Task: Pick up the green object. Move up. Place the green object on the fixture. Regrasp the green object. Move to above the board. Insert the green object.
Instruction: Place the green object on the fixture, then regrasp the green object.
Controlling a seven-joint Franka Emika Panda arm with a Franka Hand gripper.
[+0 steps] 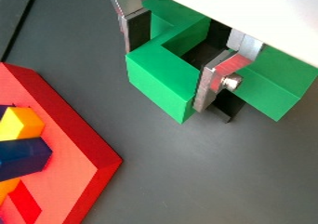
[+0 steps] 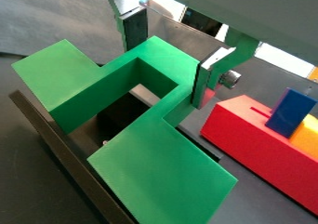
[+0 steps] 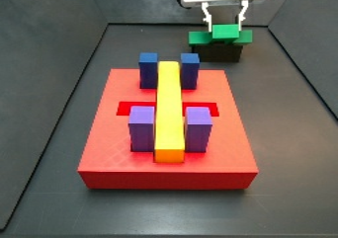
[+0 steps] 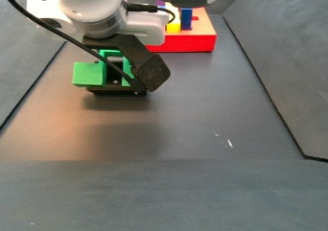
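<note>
The green object (image 3: 227, 33) rests on the dark fixture (image 3: 218, 53) at the far end of the floor, beyond the red board (image 3: 119, 155). My gripper (image 3: 227, 25) comes down from above and its two silver fingers flank the central block, both arms sticking out sideways. In both wrist views the pads lie against the block's sides: gripper (image 1: 174, 68) on green object (image 1: 165, 84), gripper (image 2: 170, 65) on green object (image 2: 62, 72). In a side view the green object (image 4: 90, 75) sits on the fixture (image 4: 115, 91) under the gripper (image 4: 113, 62).
The board carries a long yellow bar (image 3: 169, 109), purple blocks (image 3: 142, 129) and dark blue blocks (image 3: 149, 64). Its red corner (image 1: 77, 146) lies close beside the fixture. Raised dark walls (image 3: 79, 74) edge the floor.
</note>
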